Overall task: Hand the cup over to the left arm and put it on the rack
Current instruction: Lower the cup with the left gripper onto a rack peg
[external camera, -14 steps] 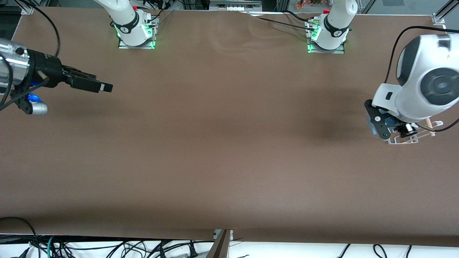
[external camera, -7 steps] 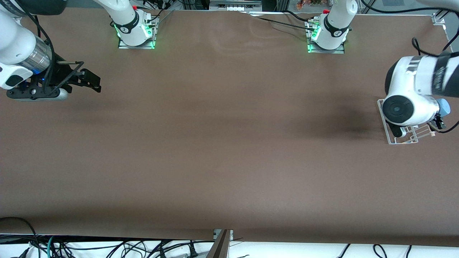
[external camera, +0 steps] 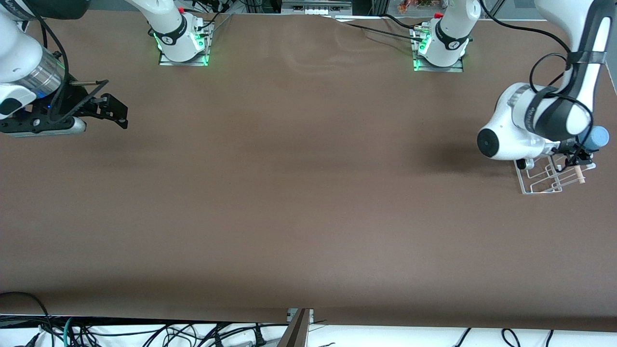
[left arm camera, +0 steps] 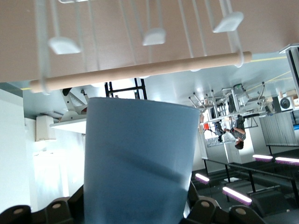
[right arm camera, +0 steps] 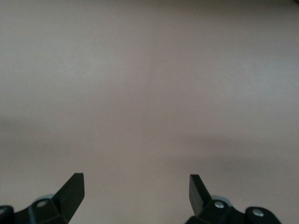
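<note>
The light-blue cup [external camera: 597,137] is held in my left gripper [external camera: 582,153], which is shut on it just above the white wire rack [external camera: 540,187] at the left arm's end of the table. In the left wrist view the cup [left arm camera: 140,154] fills the space between the jaws of the left gripper [left arm camera: 138,215]. The rack's wooden dowel [left arm camera: 140,70] and white hooks [left arm camera: 154,35] lie close past the cup's end. My right gripper [external camera: 118,112] is open and empty, high over bare table at the right arm's end; its fingertips [right arm camera: 74,185] show wide apart.
The brown table [external camera: 299,193] spans the view. The two arm bases [external camera: 181,41] stand along the edge farthest from the front camera. The left arm's elbow [external camera: 511,135] hangs over the rack's inner end. Cables [external camera: 144,335] lie below the nearest table edge.
The left arm has swung and turned its wrist, carrying the cup over the rack's dowel end. The right gripper has drawn back slightly toward its end of the table.
</note>
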